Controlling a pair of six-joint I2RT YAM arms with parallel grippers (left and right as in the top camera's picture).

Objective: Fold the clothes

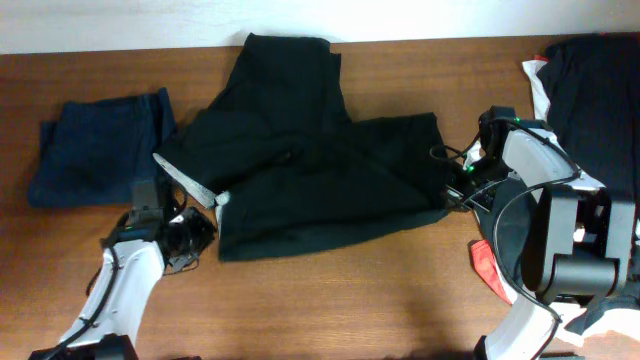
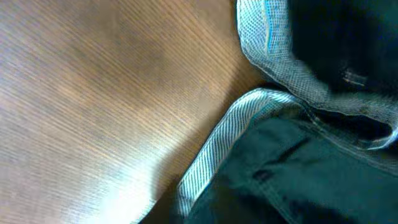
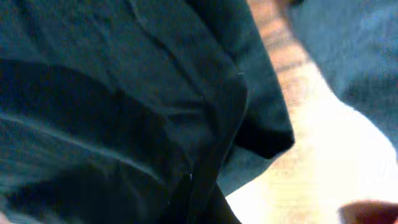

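- Brown wood-grain table (image 1: 350, 300); a pale wall (image 1: 120, 25) strip runs along the far edge.
- Near-left arm reaches up and in, left gripper (image 1: 203, 218) low at the left edge of the black garment (image 1: 320, 170) — cannot tell whether clenched or released.
- Right arm bends inward, right gripper (image 1: 455, 188) at the garment's right edge — jaws closed; its camera shows dark cloth and a strip of table.
- Black garment spread mid-table, grey striped lining (image 2: 211, 149) turned out at left.
- Navy garment (image 1: 95, 150) folded at far left, apart; heap of dark clothes (image 1: 595, 90) at far right.

spread garment (image 1: 310, 160) on the table (image 1: 350, 300), folded garment (image 1: 95, 150) to its left, heap of clothes (image 1: 600, 90) to its right
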